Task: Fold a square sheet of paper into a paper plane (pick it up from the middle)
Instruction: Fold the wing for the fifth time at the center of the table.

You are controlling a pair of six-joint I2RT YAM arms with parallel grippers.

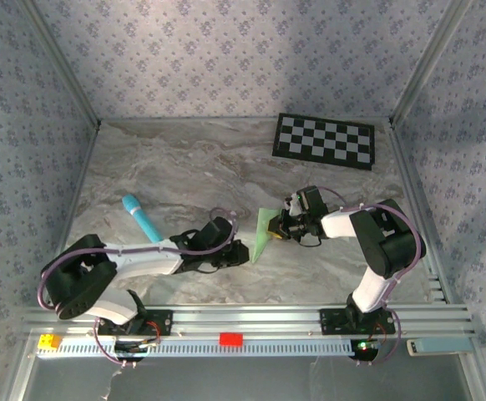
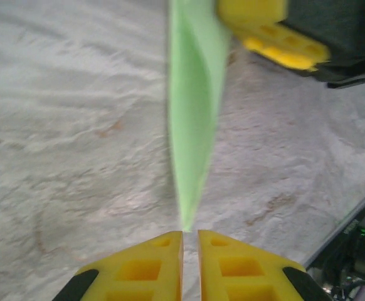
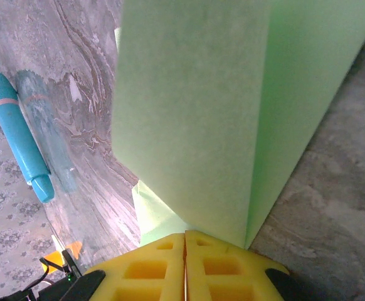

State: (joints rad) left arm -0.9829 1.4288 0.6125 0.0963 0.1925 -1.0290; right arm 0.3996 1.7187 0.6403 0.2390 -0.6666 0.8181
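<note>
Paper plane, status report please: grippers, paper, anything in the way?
Right gripper shut on folded green paper. Left gripper nearly closed at its tip, grip unclear. Blue stick lies well aside, nothing in the way.

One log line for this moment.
paper: folded, upright | right pincer: shut on paper | left pincer: nearly shut at its tip

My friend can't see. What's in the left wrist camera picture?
A folded sheet of pale mint-green paper stands on edge over a grey marbled table, narrowing to a point right at the left gripper, whose yellow fingers sit almost together. At the top, the right gripper holds the paper with its yellow fingers.
</note>
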